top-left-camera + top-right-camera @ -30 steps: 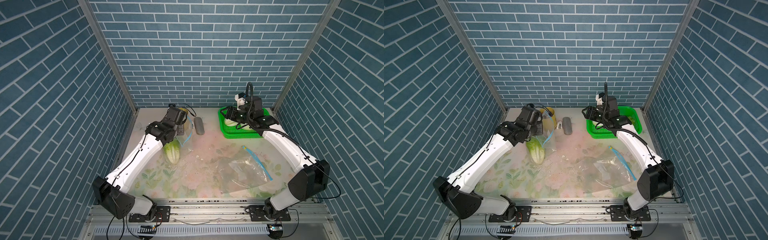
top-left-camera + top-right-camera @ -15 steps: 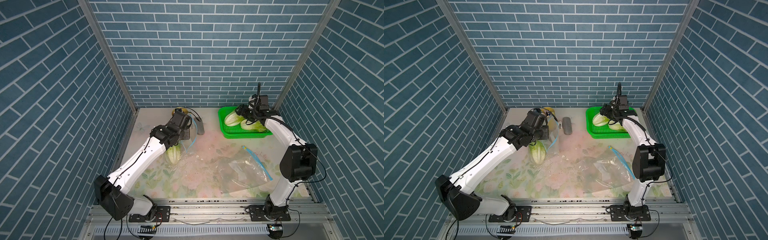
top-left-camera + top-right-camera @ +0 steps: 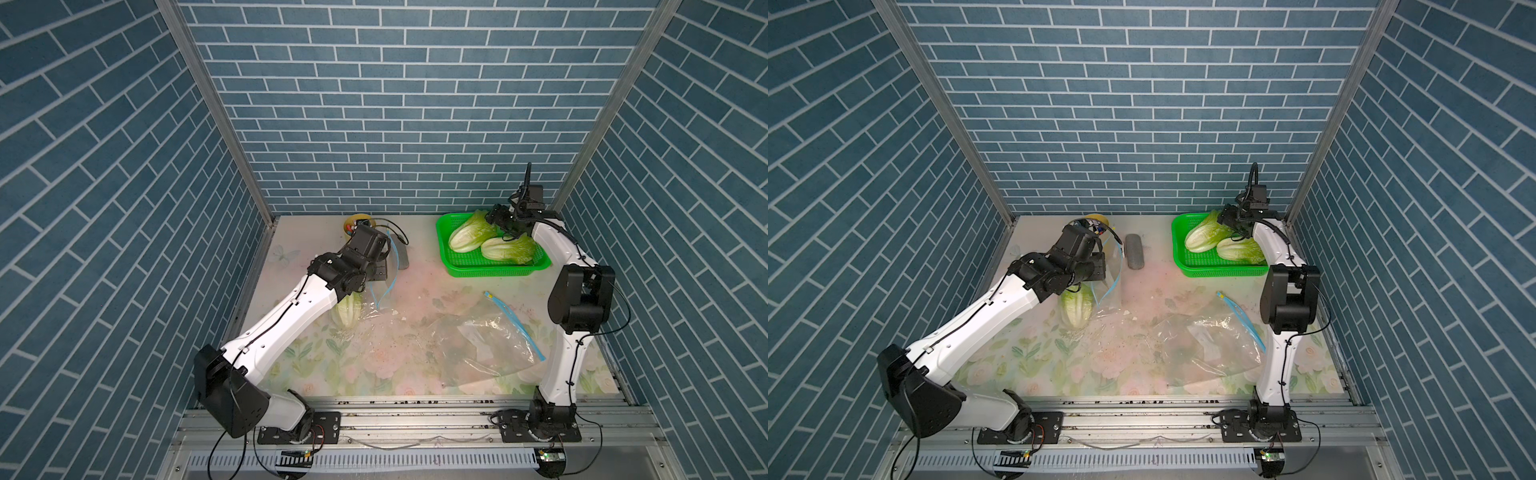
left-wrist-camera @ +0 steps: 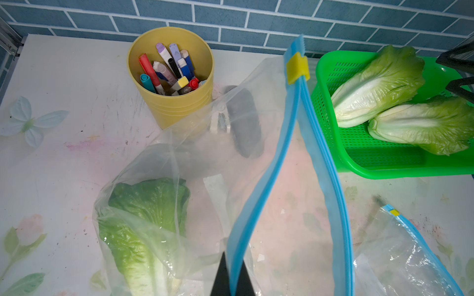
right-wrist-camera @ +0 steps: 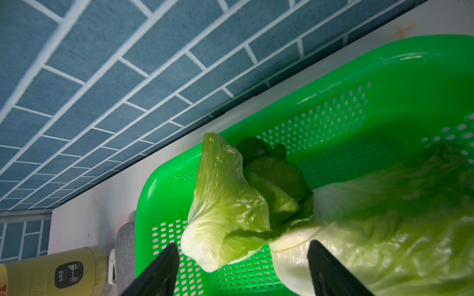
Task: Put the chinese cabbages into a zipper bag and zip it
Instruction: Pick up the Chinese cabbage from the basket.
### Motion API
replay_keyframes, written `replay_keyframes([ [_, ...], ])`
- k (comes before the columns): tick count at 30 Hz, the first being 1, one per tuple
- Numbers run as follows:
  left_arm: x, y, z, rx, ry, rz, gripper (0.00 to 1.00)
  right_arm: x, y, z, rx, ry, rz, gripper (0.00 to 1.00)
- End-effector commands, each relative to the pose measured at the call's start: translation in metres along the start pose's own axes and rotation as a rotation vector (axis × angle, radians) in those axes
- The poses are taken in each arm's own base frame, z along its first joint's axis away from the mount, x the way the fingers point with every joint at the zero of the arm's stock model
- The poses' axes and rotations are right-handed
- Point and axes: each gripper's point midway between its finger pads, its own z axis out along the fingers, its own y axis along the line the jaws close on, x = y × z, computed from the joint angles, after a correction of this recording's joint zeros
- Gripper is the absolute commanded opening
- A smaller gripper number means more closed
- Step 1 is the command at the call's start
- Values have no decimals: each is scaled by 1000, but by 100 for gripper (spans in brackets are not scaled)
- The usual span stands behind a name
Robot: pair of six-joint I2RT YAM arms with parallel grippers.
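We worked over a table point(image 3: 415, 353) covered with a floral cloth. The left arm point(image 3: 291, 316) reached toward the far left part of it, and the right arm point(image 3: 557, 249) bent over the far right corner.

A clear zipper bag point(image 4: 218, 159) stood lifted at its mouth on the left. A second zipper bag point(image 3: 486, 345) lay flat near the right arm's base. A green basket point(image 3: 498, 270) sat in the far right corner.

One bagged cabbage point(image 4: 143, 217) lay inside the lifted bag, resting on the table, leaves toward the mouth. Two more lay side by side in the basket, the farther cabbage point(image 3: 469, 235) touching the nearer cabbage point(image 3: 509, 248).

A yellow cup point(image 4: 177, 105) of pens point(image 4: 166, 69) stood at the back wall, with a grey oblong case point(image 3: 1135, 251) just beside it.

The left gripper point(image 4: 232, 279) was pinched fully closed on the bag's blue zip strip point(image 4: 289, 143), holding the mouth agape. The right gripper point(image 5: 243, 258) hung over the basket with its jaws spread wide. A cabbage's white stem end showed between them, and they gripped nothing.

The yellow slider point(image 4: 297, 68) sat at the far end of the strip.
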Motion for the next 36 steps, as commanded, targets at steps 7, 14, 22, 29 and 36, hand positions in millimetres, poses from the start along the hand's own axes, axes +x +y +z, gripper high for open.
replay_keyframes([
  [7, 5, 3, 7, -31, 11, -4, 0, -7, -6, 40, -15, 83, -31, 80],
  [14, 5, 3, 8, -36, 11, -3, 0, -4, 11, 58, -111, 146, -22, 79],
  [22, 6, 2, 11, -32, 14, -8, 0, 16, 36, 43, -200, 202, -37, 73],
  [29, 8, 1, 9, -26, 13, -13, 0, 42, 62, 15, -279, 244, -71, 67],
  [36, 11, 3, 4, -23, 6, -18, 0, 65, 66, -9, -324, 242, -59, 62],
])
